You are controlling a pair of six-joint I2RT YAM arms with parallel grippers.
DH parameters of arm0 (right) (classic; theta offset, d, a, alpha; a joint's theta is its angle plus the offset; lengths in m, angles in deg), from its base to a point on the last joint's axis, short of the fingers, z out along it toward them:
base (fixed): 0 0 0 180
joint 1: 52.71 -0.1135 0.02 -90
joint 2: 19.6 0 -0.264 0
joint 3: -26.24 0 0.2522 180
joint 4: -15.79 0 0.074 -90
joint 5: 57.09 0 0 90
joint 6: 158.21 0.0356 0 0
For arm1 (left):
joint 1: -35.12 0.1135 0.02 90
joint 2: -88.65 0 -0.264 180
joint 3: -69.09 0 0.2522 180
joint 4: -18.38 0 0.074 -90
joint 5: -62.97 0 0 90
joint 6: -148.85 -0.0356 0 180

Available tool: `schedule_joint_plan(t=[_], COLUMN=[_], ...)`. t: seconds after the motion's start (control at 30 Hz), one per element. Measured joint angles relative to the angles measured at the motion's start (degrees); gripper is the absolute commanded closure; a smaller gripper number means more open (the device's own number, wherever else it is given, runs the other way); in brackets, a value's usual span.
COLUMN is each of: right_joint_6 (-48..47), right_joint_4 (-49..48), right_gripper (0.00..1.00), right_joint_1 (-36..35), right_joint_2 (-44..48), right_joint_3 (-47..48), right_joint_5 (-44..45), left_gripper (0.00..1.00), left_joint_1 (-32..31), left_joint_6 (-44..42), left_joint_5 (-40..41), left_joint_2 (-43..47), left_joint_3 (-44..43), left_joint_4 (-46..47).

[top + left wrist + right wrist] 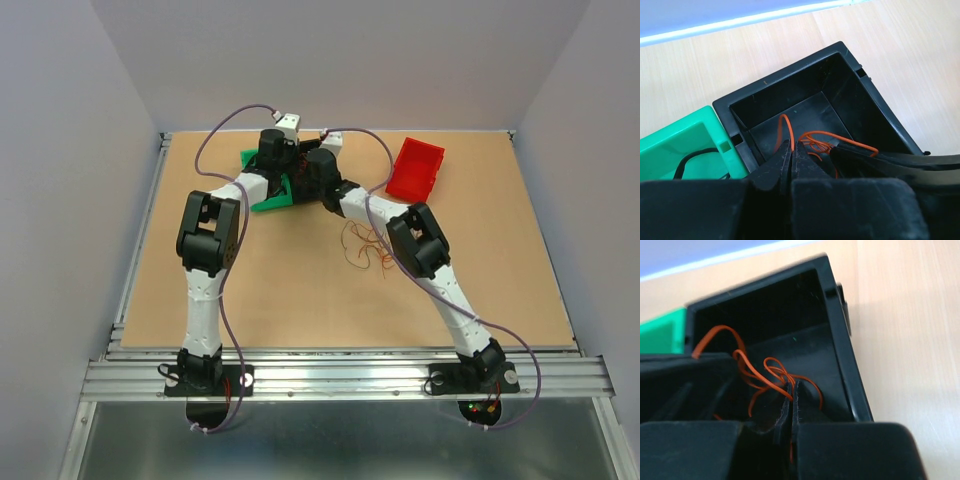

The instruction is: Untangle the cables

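Observation:
An orange-red cable (pixel 840 136) lies looped inside a black bin (pixel 790 70) at the back of the table. My left gripper (pixel 791 145) is shut on one strand of it, high in the bin. My right gripper (pixel 792 386) is shut on another strand of the same orange-red cable (pixel 747 362), close beside the left one; its finger shows in the left wrist view (pixel 880 161). A loose tangle of thin orange-red and brownish cables (pixel 365 245) lies on the table by the right arm. In the top view both grippers are hidden under the wrists.
A green bin (pixel 685 140) stands against the black bin's left side and holds a black cable (pixel 695 155); it also shows in the top view (pixel 262 195). A red bin (pixel 415 168) stands at the back right. The table's back edge is just behind the bins.

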Motion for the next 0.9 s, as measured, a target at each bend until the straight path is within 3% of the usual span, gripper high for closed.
schedule_joint_plan(t=[0.07, 0.33, 0.57, 0.73, 0.9], right_joint_6=[0.09, -0.48, -0.81, -1.01, -1.46], right_joint_4=[1.55, 3.17, 2.43, -1.14, -5.42], right_gripper=[0.99, 0.64, 0.60, 0.50, 0.50], right_joint_1=[0.00, 0.00, 0.00, 0.00, 0.00], right_joint_2=[-0.44, -0.57, 3.69, 10.21, 16.06], right_joint_3=[0.00, 0.00, -4.85, -12.76, -19.12], right_joint_5=[0.24, -0.20, -0.39, -0.44, -0.55], left_gripper=[1.00, 1.00, 1.00, 1.00, 1.00], left_joint_1=[0.00, 0.00, 0.00, 0.00, 0.00], left_joint_6=[0.15, 0.55, 0.61, 0.76, 0.85], left_joint_5=[0.07, 0.02, 0.02, -0.11, -0.46], left_joint_2=[0.31, 0.46, 0.48, 0.48, 0.48], left_joint_3=[0.35, 0.61, 0.61, 0.72, 0.76], left_joint_4=[-0.02, 0.09, 0.11, 0.26, 0.24])
